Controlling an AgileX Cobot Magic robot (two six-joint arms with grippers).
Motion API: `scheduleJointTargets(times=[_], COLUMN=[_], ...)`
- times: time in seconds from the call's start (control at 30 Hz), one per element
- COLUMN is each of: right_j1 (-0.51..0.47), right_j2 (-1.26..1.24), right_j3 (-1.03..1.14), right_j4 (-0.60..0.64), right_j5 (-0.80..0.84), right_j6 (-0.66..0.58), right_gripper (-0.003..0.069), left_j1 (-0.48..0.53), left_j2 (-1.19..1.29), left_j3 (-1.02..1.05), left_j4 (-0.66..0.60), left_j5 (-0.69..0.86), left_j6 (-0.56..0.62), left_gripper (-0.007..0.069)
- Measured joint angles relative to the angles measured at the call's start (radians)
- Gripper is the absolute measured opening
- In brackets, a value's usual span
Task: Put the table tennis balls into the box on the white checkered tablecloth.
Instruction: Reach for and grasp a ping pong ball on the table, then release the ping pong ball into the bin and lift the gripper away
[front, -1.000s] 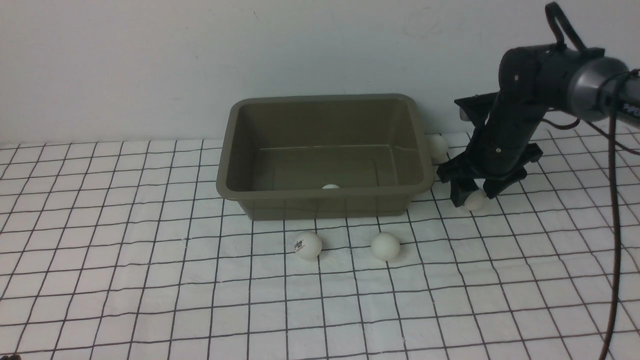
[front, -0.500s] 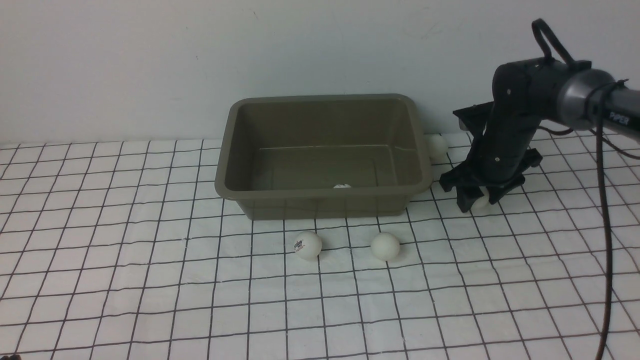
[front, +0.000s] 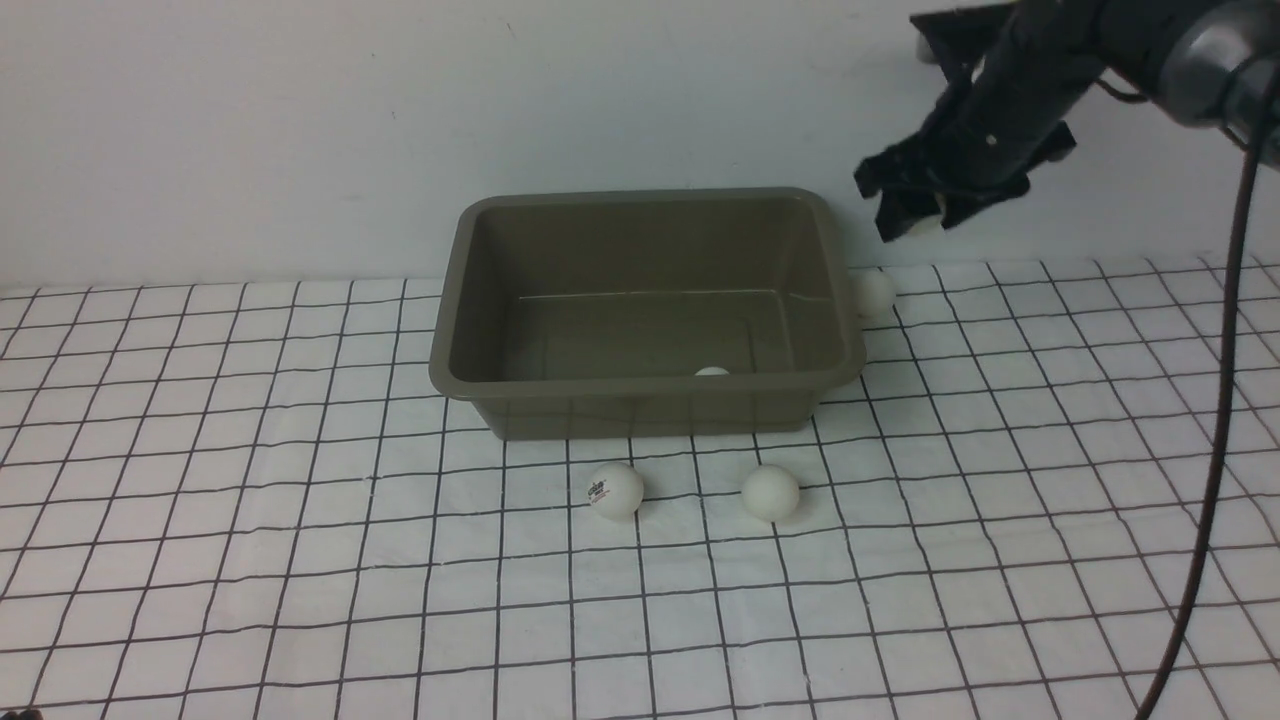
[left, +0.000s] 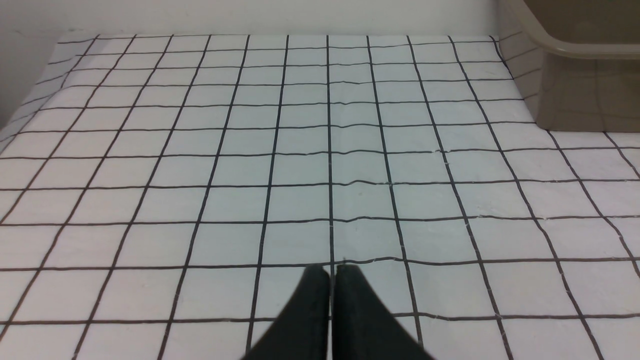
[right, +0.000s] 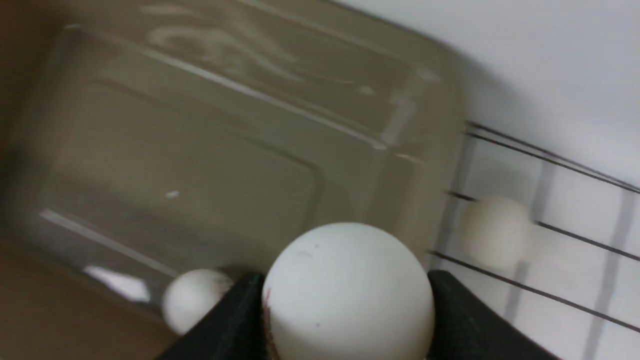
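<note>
Lifted off the cloth since the earlier frames, one table tennis ball (right: 348, 295) is now raised in the right gripper (right: 348, 300), high in the upper right of the front view. It sits between the two fingertips, pinched from both sides, with its rounded face bulging out past them in the right wrist view. In the front view only a pale sliver of it shows among the dark fingers, against the wall (front: 300, 130).

Beyond and to the left of the raised ball in the front view is the olive-grey box (front: 650, 408), at the upper centre of the frame. A second ball (front: 712, 372) lies inside it, near its front wall; that one has shifted to the right since the earlier frames. Just beside the box's right side, another ball (front: 876, 295) rests on the checkered tablecloth (front: 300, 500), partly hidden by the rim.

Nearer the camera, in front of the box, two more balls lie apart on the cloth: one with a small printed logo (front: 615, 491) near the centre of the frame, and a plain-looking one (front: 771, 493) to its right. Both are where they were before.

The left gripper (left: 332, 272) has its jaws pressed together over the cloth, holding nothing.
</note>
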Motion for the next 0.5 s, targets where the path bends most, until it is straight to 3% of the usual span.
scheduleJointTargets(times=[0.2,0.5], right_j1=[0.101,0.115], right_j2=[0.056,0.102], right_j3=[0.000,0.000], right_j4=[0.004,-0.006], right_j5=[0.007,0.007], right_j6=[-0.062,-0.051], right_gripper=[0.0364,0.0436], left_j1=[0.000,0.000], left_j2=[0.000,0.000], left_j3=[0.000,0.000], left_j4=[0.000,0.000], left_j5=[0.000,0.000], left_j6=[0.000,0.000], left_gripper=[-0.0004,-0.0004])
